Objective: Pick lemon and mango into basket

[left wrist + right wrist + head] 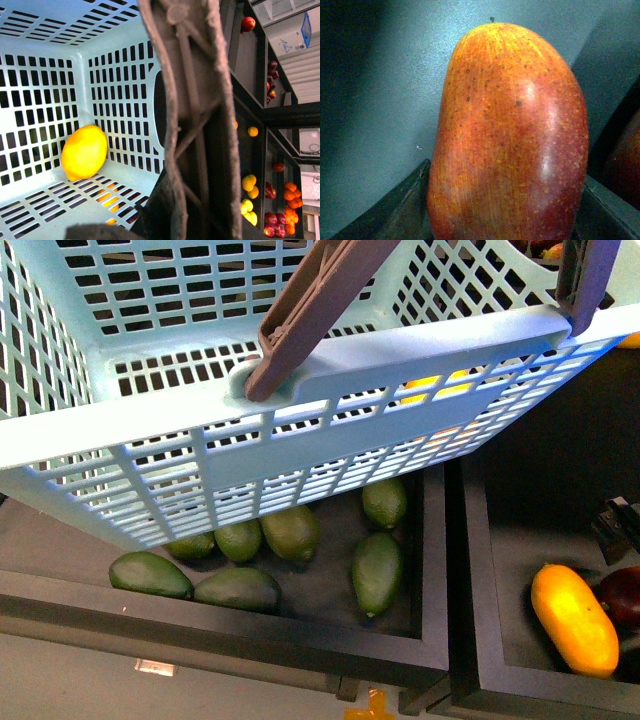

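- The basket [180, 440] hangs tilted, close up, and fills the top of the front view. Its 2 brown handles [310, 315] are swung upward.
- 1 lemon [84, 152] lies inside the basket on the slotted floor, tucked into a corner against the side wall.
- One of the handles crosses right in front of the left wrist camera and hides the left claw, so I cannot tell whether it is open or closed.
- The right claw [507, 170] is gripping the mango [510, 125], with 1 dark finger [405, 205] pressed against each side of it.
- The mango is outside the basket, over a grey floor, with another reddish fruit [625, 165] just beside it.
- Below the basket, a black tray [435, 570] holds 7 dark green fruits [378, 573].
- In the compartment to the right lies a long yellow fruit [573, 618].
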Tool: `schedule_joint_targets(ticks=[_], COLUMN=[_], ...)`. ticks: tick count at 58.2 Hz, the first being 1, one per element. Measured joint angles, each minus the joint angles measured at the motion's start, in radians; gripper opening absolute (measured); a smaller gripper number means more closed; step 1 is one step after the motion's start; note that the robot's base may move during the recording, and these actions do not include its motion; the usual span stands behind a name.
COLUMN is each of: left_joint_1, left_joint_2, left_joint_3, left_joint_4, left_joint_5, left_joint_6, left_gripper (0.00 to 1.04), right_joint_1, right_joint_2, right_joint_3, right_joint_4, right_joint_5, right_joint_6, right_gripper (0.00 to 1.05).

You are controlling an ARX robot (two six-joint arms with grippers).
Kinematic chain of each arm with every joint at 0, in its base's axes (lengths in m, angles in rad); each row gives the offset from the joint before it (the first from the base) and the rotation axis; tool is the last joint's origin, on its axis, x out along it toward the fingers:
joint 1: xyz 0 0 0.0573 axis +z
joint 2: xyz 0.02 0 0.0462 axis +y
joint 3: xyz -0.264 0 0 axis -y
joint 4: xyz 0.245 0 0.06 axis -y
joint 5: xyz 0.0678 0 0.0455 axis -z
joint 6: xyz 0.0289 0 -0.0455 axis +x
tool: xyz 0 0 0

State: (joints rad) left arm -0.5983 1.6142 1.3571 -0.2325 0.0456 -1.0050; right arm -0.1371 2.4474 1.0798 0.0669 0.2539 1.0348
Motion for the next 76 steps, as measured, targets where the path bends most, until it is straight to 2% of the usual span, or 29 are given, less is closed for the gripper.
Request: schedule_joint_targets(ticks=[15,28,46,58,68,76], left_joint_1=[0.0,0.0,0.0,0.0,0.0,0.0], left_joint_2=[0.0,0.0,0.0,0.0,0.0,0.0], left_joint_3=[0.0,0.0,0.0,0.0,0.0,0.0], left_joint_4=[0.0,0.0,0.0,0.0,0.0,0.0], left_joint_5=[0.0,0.002,0.0,0.001,0.001,0.001], left_joint_6=[0.0,0.0,0.0,0.0,0.0,0.0], left_gripper=[0.05,0.05,0.05,0.05,0.05,0.05], right_joint_1=[-0.009,-0.035,-0.072,-0.071,-0.031,0.058], right_joint_2=[-0.055,-0.244,-0.637,-0.886,-1.075,-1.208], right_joint_3=[-0.061,-0.158,-0.247,-0.259,-0.269,-0.28], right_joint_4=[0.058,0.123,0.072,-0.003,-0.053,-0.085], right_joint_5=[-0.021,-0.073,-0.226,-0.327,-0.387,-0.396], right_joint_6=[-0.066,-0.253,-0.554,-0.652,-0.669,-0.656], right_gripper=[0.64,0.63,0.63,0.63,0.63,0.63])
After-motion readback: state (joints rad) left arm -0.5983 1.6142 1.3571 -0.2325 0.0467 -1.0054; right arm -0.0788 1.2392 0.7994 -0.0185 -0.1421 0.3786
